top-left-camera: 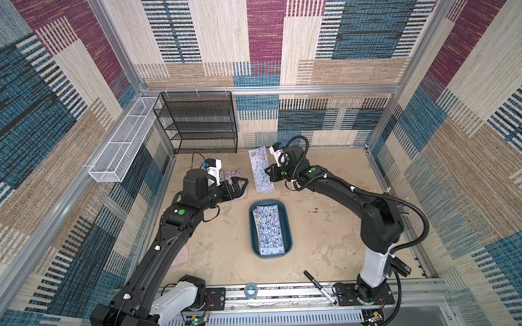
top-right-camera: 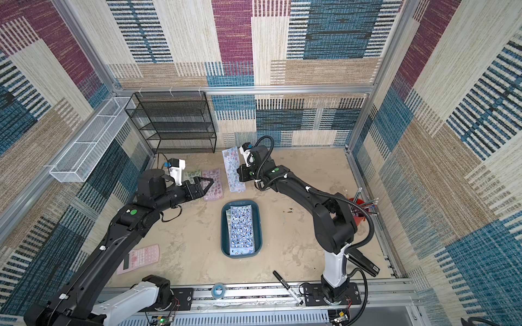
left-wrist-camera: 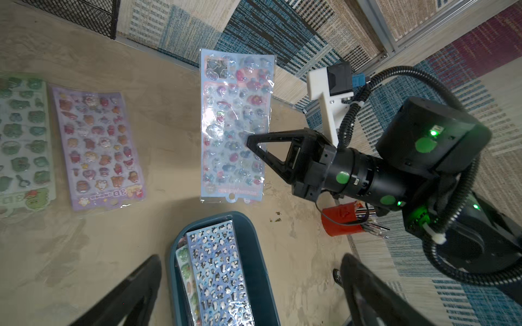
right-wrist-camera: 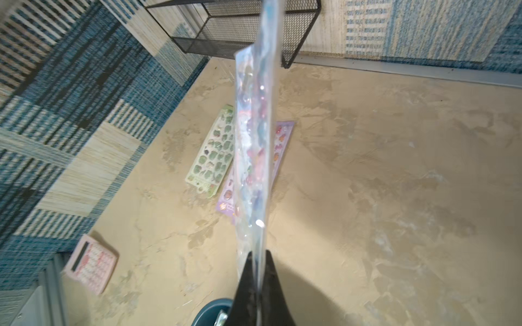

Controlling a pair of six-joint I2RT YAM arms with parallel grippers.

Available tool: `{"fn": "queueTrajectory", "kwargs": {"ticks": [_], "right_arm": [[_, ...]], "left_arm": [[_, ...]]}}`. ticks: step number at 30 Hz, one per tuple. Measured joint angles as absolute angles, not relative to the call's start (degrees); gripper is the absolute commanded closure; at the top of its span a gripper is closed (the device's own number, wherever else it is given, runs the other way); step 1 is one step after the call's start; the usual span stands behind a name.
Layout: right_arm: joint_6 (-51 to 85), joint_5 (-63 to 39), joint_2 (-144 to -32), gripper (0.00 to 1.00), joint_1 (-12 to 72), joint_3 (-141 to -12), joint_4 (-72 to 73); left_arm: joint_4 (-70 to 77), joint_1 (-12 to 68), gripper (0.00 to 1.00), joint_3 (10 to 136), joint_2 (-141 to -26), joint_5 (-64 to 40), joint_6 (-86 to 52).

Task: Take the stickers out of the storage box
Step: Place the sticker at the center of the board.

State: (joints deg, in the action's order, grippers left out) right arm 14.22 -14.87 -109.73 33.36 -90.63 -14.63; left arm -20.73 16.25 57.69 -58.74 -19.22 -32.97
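Teal plastic forms the shallow storage box (top-left-camera: 288,228), which sits near the middle of a beige, mottled table (top-left-camera: 324,225). Stickers lie stacked inside it, the top one a blue sheet of tiny pandas (top-left-camera: 269,228), with a green sheet's edge peeking out beneath. Beyond the box, toward the back wall, the right gripper (top-left-camera: 266,171) is clamped on the long edge of a pale blue sticker sheet (top-left-camera: 259,169) in a glossy sleeve, holding it up off the table. The left gripper (top-left-camera: 240,186) hangs with its jaws spread wide and nothing between them, above a lilac sticker sheet (top-right-camera: 213,185) that lies flat on the table. A green sticker sheet (top-right-camera: 193,175) lies just beside the lilac one. A black mesh shelf rack (top-left-camera: 197,124) stands in the back corner, next to a white wire basket (top-left-camera: 124,141) fixed along the side wall. A pink calculator (top-right-camera: 139,258), a roll of tape (top-left-camera: 250,290), a black marker (top-left-camera: 320,288) and a red cup of pens (top-right-camera: 358,210) lie around the table's edges.
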Motion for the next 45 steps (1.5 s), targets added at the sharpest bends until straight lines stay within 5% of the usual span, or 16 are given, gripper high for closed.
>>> {"fn": "queueTrajectory", "kwargs": {"ticks": [22,32,38,45], "right_arm": [[13.1,-16.14,-135.74,0.98,31.27,-110.72,-22.96],[15.35,-14.35,-140.29,0.75,29.82,-112.44,-22.17],[14.96,-11.84,-141.67,0.5,29.61,-116.14,-23.22],[14.94,-7.18,-135.31,0.43,29.5,-110.52,-23.68]], "left_arm": [[-24.67,14.76,0.01,54.98,-54.83,-12.36,-32.62],[-24.93,14.66,0.01,56.03,-57.32,-12.67,-32.62],[-25.28,14.63,0.01,56.03,-57.84,-12.84,-32.62],[-27.27,14.52,0.05,56.03,-58.19,-12.4,-32.56]]}}
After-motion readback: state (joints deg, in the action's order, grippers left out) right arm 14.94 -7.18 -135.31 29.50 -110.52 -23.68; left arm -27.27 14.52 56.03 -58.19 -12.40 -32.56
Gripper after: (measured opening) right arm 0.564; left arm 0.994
